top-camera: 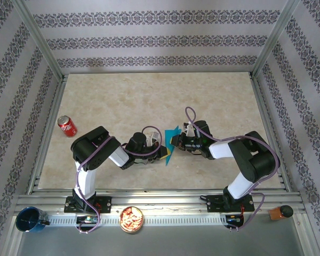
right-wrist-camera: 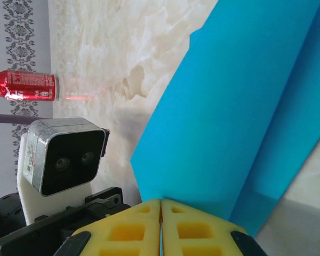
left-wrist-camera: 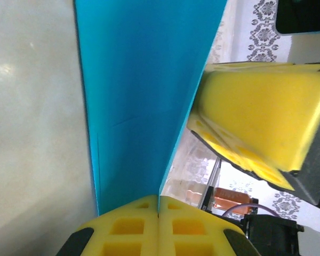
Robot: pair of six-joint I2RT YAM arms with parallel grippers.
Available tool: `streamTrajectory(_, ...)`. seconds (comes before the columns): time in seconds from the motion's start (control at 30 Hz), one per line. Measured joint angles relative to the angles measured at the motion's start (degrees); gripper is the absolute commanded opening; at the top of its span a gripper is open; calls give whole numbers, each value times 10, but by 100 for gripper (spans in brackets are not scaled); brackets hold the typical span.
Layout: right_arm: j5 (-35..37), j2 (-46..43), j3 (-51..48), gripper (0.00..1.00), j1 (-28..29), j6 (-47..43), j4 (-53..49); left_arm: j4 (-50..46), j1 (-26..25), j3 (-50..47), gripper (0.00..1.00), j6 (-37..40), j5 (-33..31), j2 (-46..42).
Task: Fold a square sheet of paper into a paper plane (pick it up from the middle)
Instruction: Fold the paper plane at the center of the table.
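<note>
**Turquoise paper sheet** (top-camera: 172, 144) (left-wrist-camera: 144, 96) (right-wrist-camera: 229, 117), partly folded, is held on edge above the middle of the table (top-camera: 149, 101). It is pinched from the left by the fully closed left gripper (top-camera: 163, 152) (left-wrist-camera: 159, 205) and from the right by the closed right gripper (top-camera: 174, 140) (right-wrist-camera: 161, 205). A red soda can (top-camera: 67, 126) is seen at the far left.

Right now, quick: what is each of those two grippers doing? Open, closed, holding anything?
Left gripper: closed, pinching the blue paper.
Right gripper: closed, pinching the same blue paper.
</note>
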Motion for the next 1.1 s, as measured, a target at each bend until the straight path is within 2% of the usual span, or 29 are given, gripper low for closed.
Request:
streamTrajectory(0.6, -7, 24, 14, 11, -5, 0, 6, 19, 1, -3, 0, -17, 2, 6)
streamTrajectory(1.1, -13, 44, 18, 12, -13, 0, 6, -68, 1, 13, 0, -3, 4, -14)
